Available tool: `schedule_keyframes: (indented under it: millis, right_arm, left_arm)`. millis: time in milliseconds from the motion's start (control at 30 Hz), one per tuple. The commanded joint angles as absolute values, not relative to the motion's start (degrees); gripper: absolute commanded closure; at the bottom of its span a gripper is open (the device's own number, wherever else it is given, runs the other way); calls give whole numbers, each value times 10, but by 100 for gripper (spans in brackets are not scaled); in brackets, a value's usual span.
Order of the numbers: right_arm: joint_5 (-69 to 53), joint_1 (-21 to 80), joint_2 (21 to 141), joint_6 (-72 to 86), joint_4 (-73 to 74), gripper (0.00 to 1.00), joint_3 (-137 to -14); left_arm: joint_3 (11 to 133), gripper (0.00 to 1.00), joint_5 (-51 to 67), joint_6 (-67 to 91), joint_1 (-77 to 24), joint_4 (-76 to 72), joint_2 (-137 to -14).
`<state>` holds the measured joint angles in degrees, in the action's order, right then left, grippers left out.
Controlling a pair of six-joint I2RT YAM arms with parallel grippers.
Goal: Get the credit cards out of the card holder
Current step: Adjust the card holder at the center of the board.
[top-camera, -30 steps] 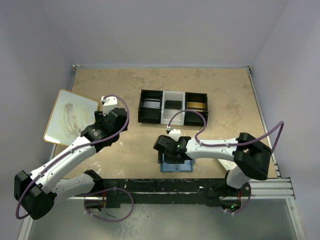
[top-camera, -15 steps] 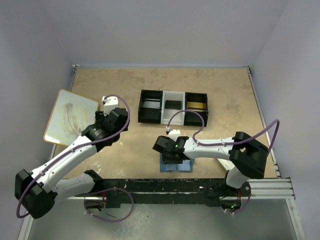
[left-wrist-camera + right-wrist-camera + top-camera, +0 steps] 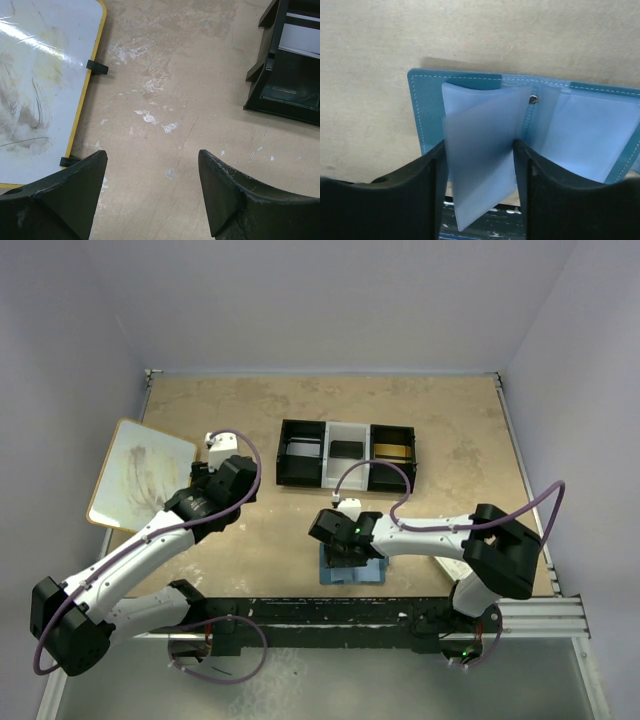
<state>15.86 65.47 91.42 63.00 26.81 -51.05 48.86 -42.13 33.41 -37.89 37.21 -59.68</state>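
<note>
The blue card holder (image 3: 352, 572) lies open at the table's near edge. In the right wrist view its blue cover (image 3: 426, 100) lies flat and a pale blue clear pocket leaf (image 3: 480, 160) stands up from it. My right gripper (image 3: 345, 552) is right over it, and its jaws (image 3: 479, 145) press on the leaf's two side edges. No card shows in the pockets. A gold-yellow card (image 3: 393, 450) lies in the tray's right compartment and a pale grey one (image 3: 303, 448) in the left. My left gripper (image 3: 222, 480) is open and empty over bare table (image 3: 152, 160).
The black-and-white compartment tray (image 3: 345, 468) stands mid-table, and its corner shows in the left wrist view (image 3: 285, 75). A yellow-rimmed whiteboard (image 3: 140, 472) lies at the left, also in the left wrist view (image 3: 40, 80). A white flat thing (image 3: 455, 568) lies under my right arm.
My right gripper has shifted very slightly over the card holder. The left arm has barely moved.
</note>
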Motion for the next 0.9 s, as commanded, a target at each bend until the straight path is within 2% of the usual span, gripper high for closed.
schedule_keyframes:
  millis: [0,200,367,600,867]
  right_arm:
    - [112,656,951,646,179,37,-505]
    - [124,657,926,643,220,26,-533]
    - [194,657,897,668,348,18,-589]
    - [224,654,854,704,397,14,-561]
    - [213,644,834,723,372,11,-503]
  left_arm:
    - [491,28,-421,336,-375,363,-596]
    - [491,28,-419,334,-375,362,-598]
    - [491,29,-419,335,-375,362,-597]
    - [491,29,-416,333,-375,361,-600]
    - [491,29,-413,333,-375,361,-604]
